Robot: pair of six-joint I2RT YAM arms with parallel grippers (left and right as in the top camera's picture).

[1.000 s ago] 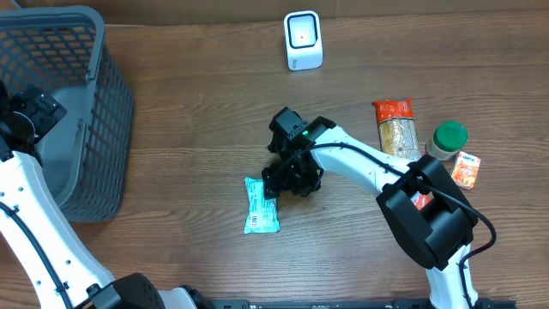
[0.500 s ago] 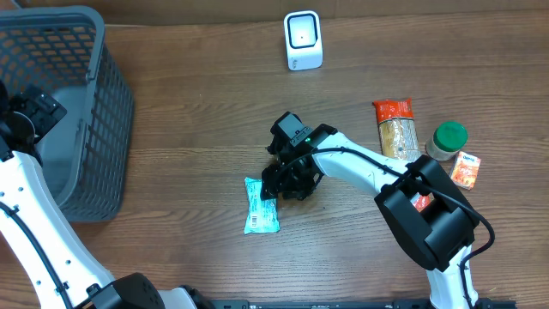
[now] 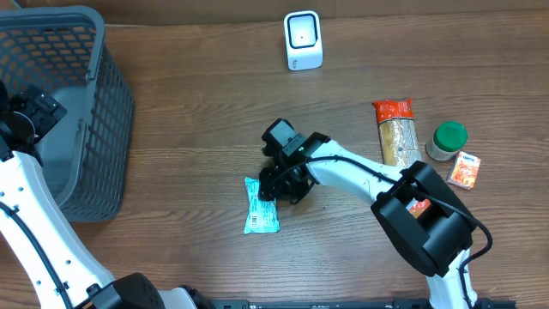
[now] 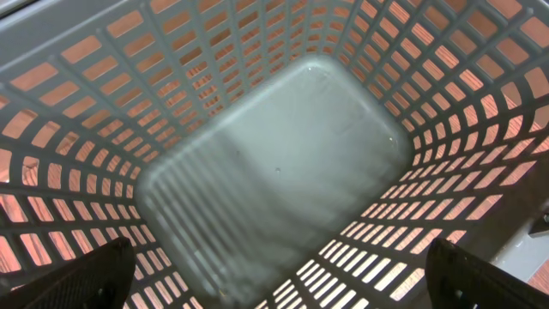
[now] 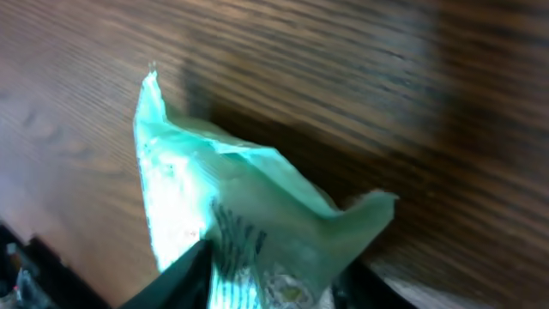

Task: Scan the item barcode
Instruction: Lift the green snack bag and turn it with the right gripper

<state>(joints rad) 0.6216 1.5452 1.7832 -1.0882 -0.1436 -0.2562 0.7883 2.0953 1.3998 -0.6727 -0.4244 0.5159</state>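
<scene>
Grey plastic basket [image 3: 116, 129] w/ lattice walls at one end of wooden table [image 3: 189, 112]; solid floor shows in left wrist view. Opp. end: long pkt [image 3: 396, 130], red top, tan contents, lying flat. Jar w/ green lid [image 3: 448, 139] just beside it, small orange box [image 3: 466, 169] next to jar.

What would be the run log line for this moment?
right end effector: straddling green packet; left end effector: open above basket; scanner: unused

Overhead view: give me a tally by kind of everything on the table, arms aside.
Packets: 2, green packet and orange-topped packet
Jar: 1
Small box: 1
Basket: 1
Scanner: 1
Total: 6
</scene>
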